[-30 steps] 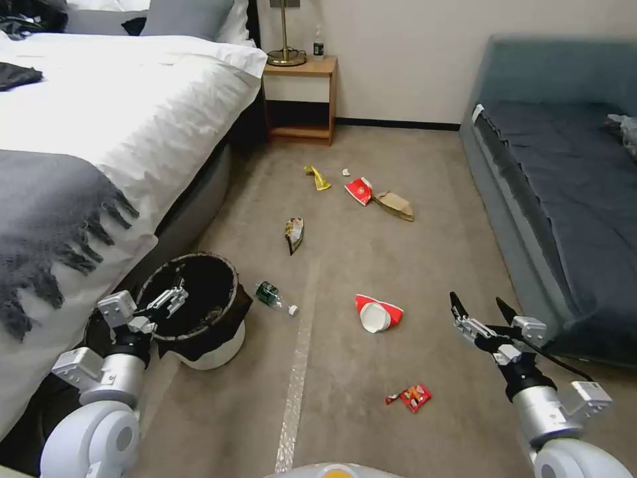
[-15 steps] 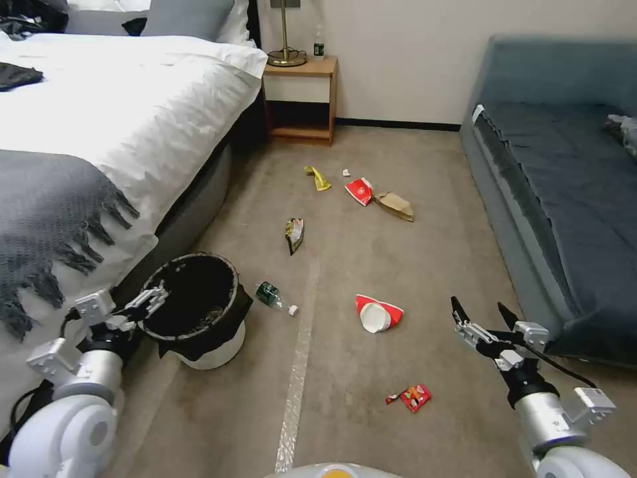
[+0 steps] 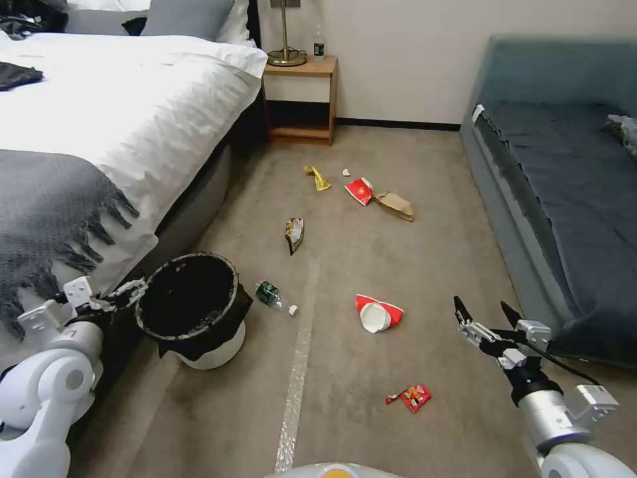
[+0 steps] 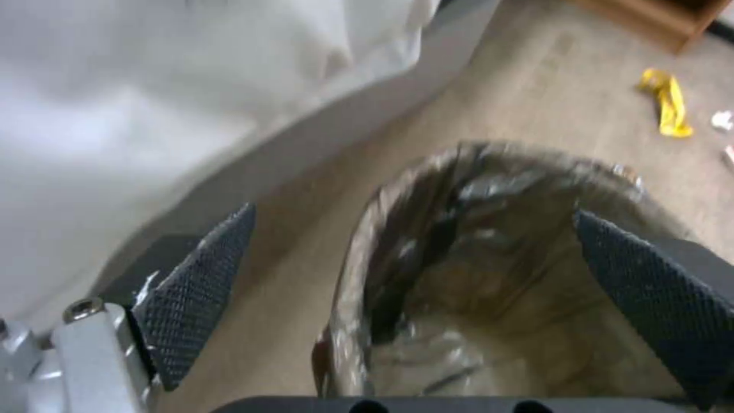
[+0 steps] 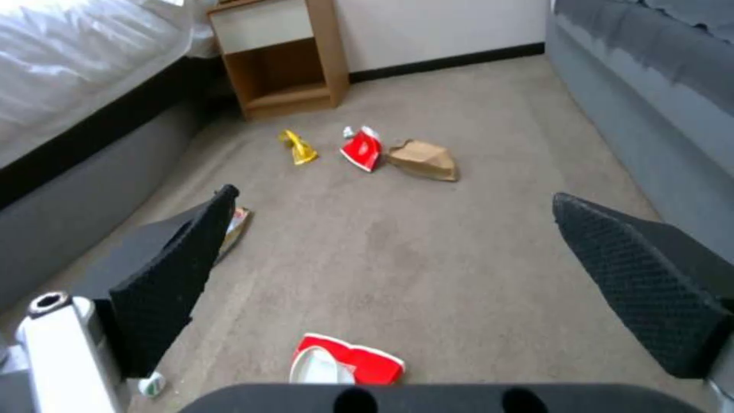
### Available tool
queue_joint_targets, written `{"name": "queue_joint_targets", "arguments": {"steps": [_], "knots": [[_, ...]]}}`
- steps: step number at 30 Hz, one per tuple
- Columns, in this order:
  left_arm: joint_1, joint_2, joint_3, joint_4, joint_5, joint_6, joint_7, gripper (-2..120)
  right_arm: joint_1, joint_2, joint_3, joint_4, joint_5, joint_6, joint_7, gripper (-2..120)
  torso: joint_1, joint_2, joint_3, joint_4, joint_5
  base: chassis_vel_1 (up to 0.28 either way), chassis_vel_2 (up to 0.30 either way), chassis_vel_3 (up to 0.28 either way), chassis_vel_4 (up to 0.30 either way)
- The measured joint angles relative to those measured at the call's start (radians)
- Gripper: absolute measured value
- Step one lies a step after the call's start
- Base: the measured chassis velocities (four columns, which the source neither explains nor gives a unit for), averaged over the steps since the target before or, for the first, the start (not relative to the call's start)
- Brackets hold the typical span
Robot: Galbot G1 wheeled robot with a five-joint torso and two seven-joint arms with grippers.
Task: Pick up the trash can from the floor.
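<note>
The bin point(image 3: 192, 309) stands upright on the floor point(image 3: 371, 265), close beside the bed point(image 3: 99, 133), its black liner folded over the rim. The left tool point(image 3: 123, 292) sits at the bin's bed-side rim, fingers spread wide; in the left wrist view one pad point(image 4: 203, 275) lies outside the rim, toward the bed, and the other pad point(image 4: 650, 298) is over the dark inside.

To grip well, I judge the tool should straddle the rim wall squarely, go low enough to catch plastic and not just loose liner, then close firmly before any lift. A slack bag could slip.

Room is tight on the bed side: the blanket fringe point(image 3: 60, 259) and bed base crowd the left arm. Toward the tape strip point(image 3: 298, 352) the carpet is freer, though a green bottle point(image 3: 271, 294) lies near the bin.

The right tool point(image 3: 484, 315) hangs wide open by the sofa point(image 3: 564, 199), well apart from the bin.
</note>
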State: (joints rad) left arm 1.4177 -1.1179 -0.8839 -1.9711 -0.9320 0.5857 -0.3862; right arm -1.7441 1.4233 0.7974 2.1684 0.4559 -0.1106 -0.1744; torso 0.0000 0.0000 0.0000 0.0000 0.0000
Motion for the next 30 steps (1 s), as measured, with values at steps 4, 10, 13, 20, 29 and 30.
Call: {"name": "queue_joint_targets", "arguments": {"steps": [4,10,13,20,29,30], "knots": [[-0.019,-0.013,0.014,0.030,-0.001,0.021,-0.024,100,0.009,-0.007,0.001,-0.008,0.000,-0.003,0.002,100,0.000,0.000,0.000,0.0001,0.0000,0.000,0.000,0.000,0.000],[-0.044,-0.024,0.024,0.084,0.000,0.040,-0.043,100,0.014,-0.005,-0.001,-0.013,-0.004,-0.007,0.004,100,0.000,0.000,0.000,0.0001,0.0000,0.000,0.000,0.000,0.000],[-0.061,-0.033,0.026,0.127,-0.003,0.052,-0.043,97,0.014,-0.001,-0.004,-0.013,-0.009,-0.007,0.004,100,0.000,0.000,0.000,0.0001,0.0000,0.000,0.000,0.000,0.000],[-0.069,-0.051,0.028,0.163,-0.013,0.053,-0.025,91,0.010,0.004,-0.006,-0.012,-0.013,-0.007,0.005,100,0.000,0.000,0.000,0.0000,0.0000,0.000,0.000,0.000,0.000],[-0.080,-0.070,0.036,0.199,-0.001,0.052,-0.011,57,-0.010,0.015,-0.016,0.004,-0.017,-0.003,-0.001,100,0.000,0.000,0.000,0.0000,-0.0001,0.000,0.000,0.000,0.000],[-0.081,-0.075,0.037,0.200,0.001,0.052,-0.010,50,-0.013,0.017,-0.018,0.008,-0.019,-0.002,-0.002,100,0.000,0.000,0.000,-0.0001,0.0000,0.000,0.000,0.000,0.000]]}}
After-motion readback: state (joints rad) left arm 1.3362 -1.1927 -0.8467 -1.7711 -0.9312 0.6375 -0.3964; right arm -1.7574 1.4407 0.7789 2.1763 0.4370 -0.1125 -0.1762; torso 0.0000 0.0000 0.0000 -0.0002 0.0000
